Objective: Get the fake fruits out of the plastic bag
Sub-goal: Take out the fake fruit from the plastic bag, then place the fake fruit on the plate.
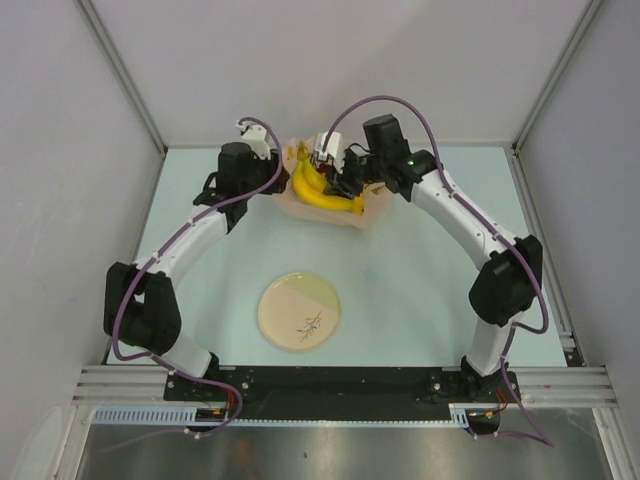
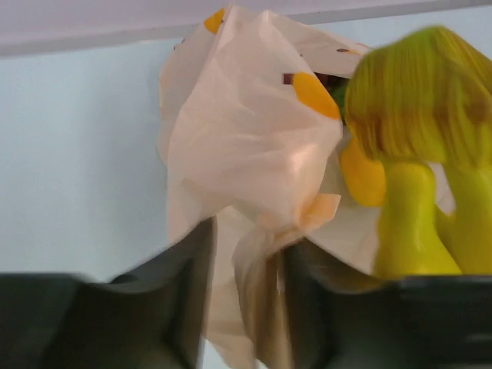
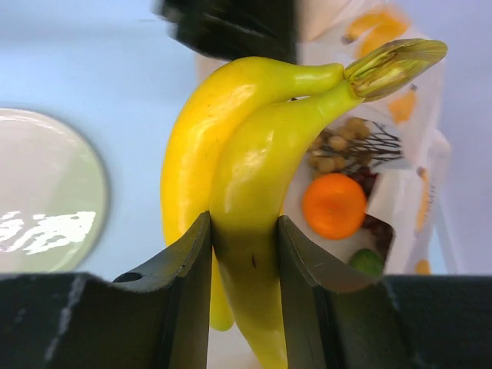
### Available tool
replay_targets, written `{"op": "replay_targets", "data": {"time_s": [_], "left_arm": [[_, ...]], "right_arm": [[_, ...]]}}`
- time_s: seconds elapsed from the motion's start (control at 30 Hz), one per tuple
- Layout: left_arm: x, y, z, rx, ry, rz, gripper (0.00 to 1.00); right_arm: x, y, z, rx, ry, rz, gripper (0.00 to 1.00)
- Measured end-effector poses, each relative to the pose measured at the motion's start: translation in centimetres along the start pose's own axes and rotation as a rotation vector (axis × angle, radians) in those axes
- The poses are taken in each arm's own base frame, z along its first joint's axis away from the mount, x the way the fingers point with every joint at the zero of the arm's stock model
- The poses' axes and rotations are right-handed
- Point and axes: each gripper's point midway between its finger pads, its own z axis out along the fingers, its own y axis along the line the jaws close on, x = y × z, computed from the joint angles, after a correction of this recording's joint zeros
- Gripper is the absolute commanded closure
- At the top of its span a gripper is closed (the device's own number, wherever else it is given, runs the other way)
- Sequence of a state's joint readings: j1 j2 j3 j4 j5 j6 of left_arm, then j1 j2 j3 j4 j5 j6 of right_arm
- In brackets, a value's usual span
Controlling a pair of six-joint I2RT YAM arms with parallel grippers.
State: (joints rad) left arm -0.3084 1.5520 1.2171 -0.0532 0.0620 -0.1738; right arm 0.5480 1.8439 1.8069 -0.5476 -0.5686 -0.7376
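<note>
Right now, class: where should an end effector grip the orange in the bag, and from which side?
Grip the orange across its middle: a smooth ball, no stem. Come in through the open mouth of the bag, past the bananas the right end effector holds, where its face is bare. Grapes crowd one side and a green fruit another, so probably close across the free sides.
</note>
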Motion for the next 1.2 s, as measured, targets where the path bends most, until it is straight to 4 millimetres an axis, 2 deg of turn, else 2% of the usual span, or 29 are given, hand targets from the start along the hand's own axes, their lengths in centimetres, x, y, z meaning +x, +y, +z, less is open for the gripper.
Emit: {"op": "replay_targets", "data": {"time_s": [0.07, 0.1, 0.13, 0.17, 0.27, 0.33, 0.43, 0.53, 0.6, 0.67, 0.77, 0.83, 0.97, 1.1, 1.2], "left_arm": [[-0.5, -0.2, -0.1, 0.014, -0.009, -0.004, 0.21], [-0.7, -0.2, -0.1, 0.016, -0.012, -0.007, 0.14], [-1.0, 0.0, -0.3, 0.014, -0.018, -0.014, 0.11], [-1.2, 0.2, -0.4, 0.011, -0.022, -0.013, 0.02], [-2.3, 1.6, -1.8, -0.016, -0.043, -0.028, 0.00], [-4.1, 3.3, -3.4, -0.051, -0.087, -0.040, 0.00], [-7.2, 5.6, -6.7, -0.103, -0.176, -0.055, 0.00], [-9.7, 6.8, -10.9, -0.140, -0.270, -0.056, 0.00], [-10.6, 6.5, -14.4, -0.148, -0.338, -0.044, 0.00], [-10.7, 5.6, -17.6, -0.142, -0.389, -0.023, 0.00], [-10.6, 4.5, -21.2, -0.134, -0.441, 0.010, 0.00], [-10.0, 4.1, -22.7, -0.134, -0.450, 0.022, 0.00], [-8.0, 3.9, -24.4, -0.140, -0.430, 0.036, 0.00], [-6.8, 4.5, -25.0, -0.159, -0.408, 0.033, 0.00], [-6.1, 5.8, -25.2, -0.202, -0.388, 0.013, 0.00]], "right_arm": [[-1.3, 1.9, -0.8, -0.028, -0.012, 0.014, 0.79], [-1.9, 3.1, -1.2, -0.049, -0.015, 0.019, 0.79], [-2.4, 4.8, -1.8, -0.079, -0.013, 0.030, 0.79], [-3.0, 6.1, -2.1, -0.100, -0.016, 0.033, 0.80], [-4.5, 11.1, -3.1, -0.182, -0.010, 0.042, 0.80], [-5.0, 14.5, -3.4, -0.242, -0.006, 0.058, 0.80], [-5.1, 19.7, -3.5, -0.351, 0.024, 0.127, 0.80], [-4.2, 23.1, -2.8, -0.417, 0.086, 0.240, 0.80], [-3.4, 25.1, -2.0, -0.443, 0.133, 0.309, 0.80], [-2.6, 27.0, -0.9, -0.456, 0.178, 0.366, 0.82], [-1.4, 30.0, 0.9, -0.461, 0.253, 0.456, 0.85], [-0.6, 31.1, 2.4, -0.446, 0.294, 0.514, 0.85], [1.8, 31.1, 5.4, -0.368, 0.370, 0.633, 0.85], [4.2, 30.8, 7.3, -0.291, 0.439, 0.722, 0.84], [4.4, 30.9, 8.1, -0.262, 0.449, 0.763, 0.84]]}}
